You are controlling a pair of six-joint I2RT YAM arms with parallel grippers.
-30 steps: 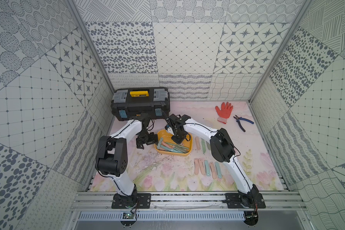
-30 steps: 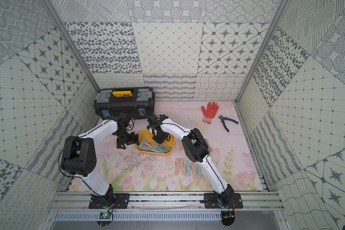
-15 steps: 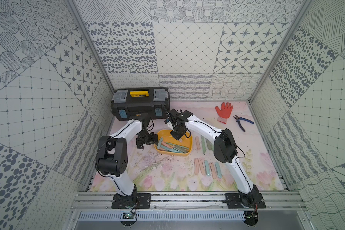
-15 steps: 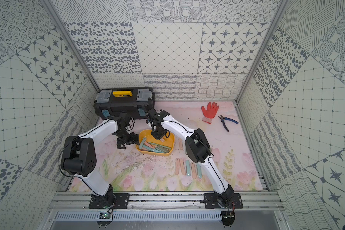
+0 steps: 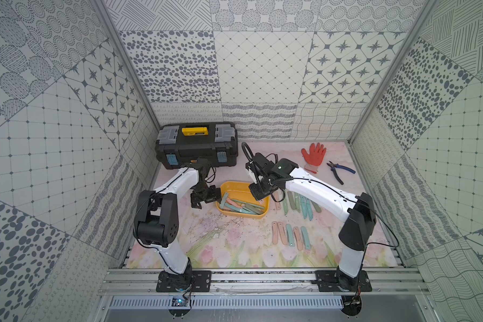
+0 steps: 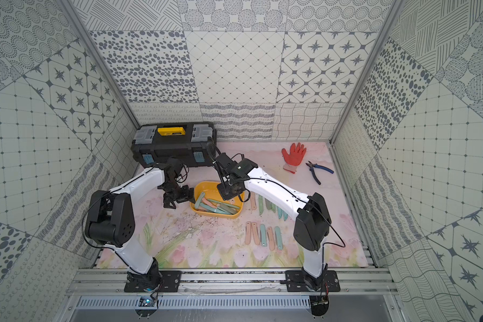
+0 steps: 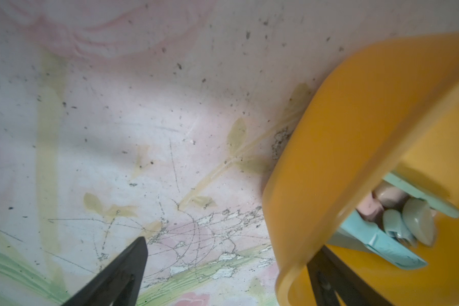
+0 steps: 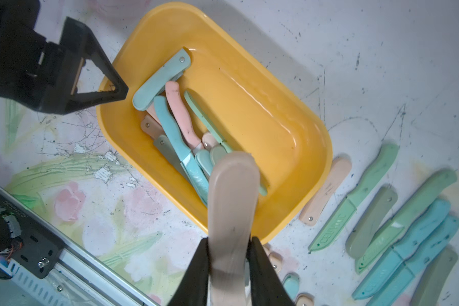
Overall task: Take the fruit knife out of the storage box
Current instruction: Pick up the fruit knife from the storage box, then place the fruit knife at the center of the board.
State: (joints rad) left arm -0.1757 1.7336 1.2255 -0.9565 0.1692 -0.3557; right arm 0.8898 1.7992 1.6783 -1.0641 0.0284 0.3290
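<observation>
Right jaws tight on beige fruit knife [image 8: 232, 201] above storage box [image 8: 297, 148]; left jaws wide astride rim.

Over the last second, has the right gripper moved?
Yes. The right gripper, shut on a beige knife, shifted along the storage box toward its end beside the laid-out knives.

The storage box [image 5: 236, 189] sits mid-table, fruit knives [image 5: 241, 207] piled inside. More knives [image 5: 299, 203] lie in rows right of it and nearer the front. The toolbox [image 5: 197, 146] stands behind it, with the glove [image 5: 314, 154] and pliers [image 5: 342, 169] at the back right.
</observation>
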